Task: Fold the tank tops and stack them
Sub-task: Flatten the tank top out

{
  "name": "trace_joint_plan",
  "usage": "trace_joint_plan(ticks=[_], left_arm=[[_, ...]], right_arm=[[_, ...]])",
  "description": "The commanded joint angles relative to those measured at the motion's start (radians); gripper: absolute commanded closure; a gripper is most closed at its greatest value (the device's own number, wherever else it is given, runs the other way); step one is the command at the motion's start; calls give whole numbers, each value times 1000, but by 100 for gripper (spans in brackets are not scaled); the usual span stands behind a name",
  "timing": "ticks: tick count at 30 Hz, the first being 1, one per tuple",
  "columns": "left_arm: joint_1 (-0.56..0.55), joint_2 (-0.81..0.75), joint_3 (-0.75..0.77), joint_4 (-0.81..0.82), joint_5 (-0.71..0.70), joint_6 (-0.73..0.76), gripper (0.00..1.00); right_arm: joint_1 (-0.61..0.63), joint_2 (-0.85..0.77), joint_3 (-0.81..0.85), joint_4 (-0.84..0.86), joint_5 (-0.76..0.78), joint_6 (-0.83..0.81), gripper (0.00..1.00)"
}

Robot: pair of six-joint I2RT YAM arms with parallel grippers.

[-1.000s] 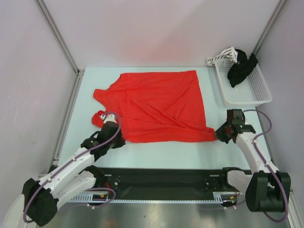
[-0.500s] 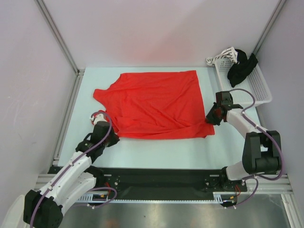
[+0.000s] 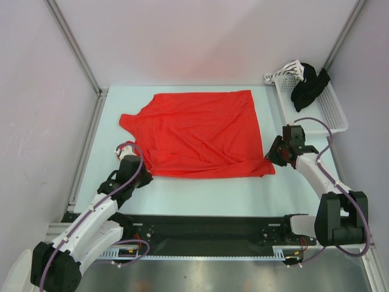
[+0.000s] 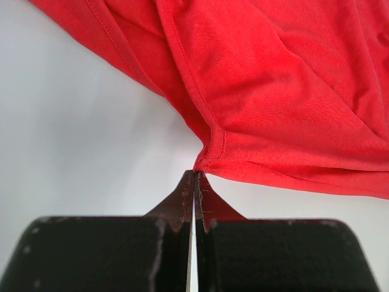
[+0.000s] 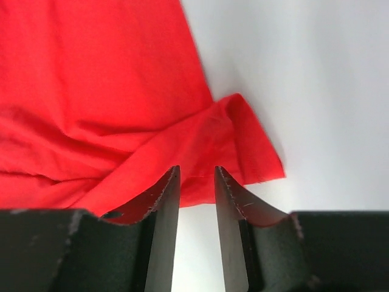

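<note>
A bright red tank top (image 3: 203,131) lies spread on the pale table, wrinkled, with its near hem toward the arms. At its near left corner my left gripper (image 3: 143,177) is shut, and in the left wrist view the red fabric (image 4: 273,91) is drawn to a point pinched at the tips of the left gripper (image 4: 194,174). My right gripper (image 3: 273,156) sits at the near right corner. In the right wrist view the right gripper (image 5: 197,173) is open, with the red hem corner (image 5: 243,152) lying loose just past its tips.
A white mesh basket (image 3: 331,126) stands at the back right, holding a black garment (image 3: 310,86). A white striped cloth (image 3: 285,73) hangs over the basket's far end. Metal frame posts and walls close in the left, right and back sides.
Both grippers carried the near hem a little farther from the arms. The right gripper then opened and let go of its corner. The left stays shut.
</note>
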State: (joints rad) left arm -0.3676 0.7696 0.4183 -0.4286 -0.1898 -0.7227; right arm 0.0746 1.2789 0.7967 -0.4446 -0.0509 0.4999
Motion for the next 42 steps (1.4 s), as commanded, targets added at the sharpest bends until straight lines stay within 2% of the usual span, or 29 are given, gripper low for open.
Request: trace_joint_plan(ticks=[1, 4, 9, 22, 25, 26, 28, 29, 36, 42], left_arm=[[13, -15, 17, 14, -25, 22, 99], [15, -7, 22, 14, -23, 28, 100], [15, -10, 17, 17, -17, 28, 100], [15, -16, 5, 13, -16, 29, 100], [15, -15, 10, 13, -16, 29, 100], [15, -13, 11, 14, -14, 31, 100], [15, -10, 17, 10, -17, 35, 100], [16, -12, 20, 5, -17, 37, 100], [13, -33, 42, -15, -10, 54, 100], [10, -124, 40, -24, 38, 36, 100]], right_arm=[[-30, -30, -43, -17, -6, -31, 66], [-39, -27, -66, -8, -27, -34, 66], [-38, 3, -88, 15, -33, -37, 59], [-33, 59, -122, 60, -27, -32, 60], [-33, 63, -125, 69, -46, -29, 68], [-33, 54, -122, 64, -50, -29, 78], [-33, 37, -119, 49, -47, -26, 89], [-32, 27, -116, 43, -35, -26, 100], [-35, -119, -76, -83, -24, -20, 100], [-36, -337, -48, -207, -63, 17, 100]])
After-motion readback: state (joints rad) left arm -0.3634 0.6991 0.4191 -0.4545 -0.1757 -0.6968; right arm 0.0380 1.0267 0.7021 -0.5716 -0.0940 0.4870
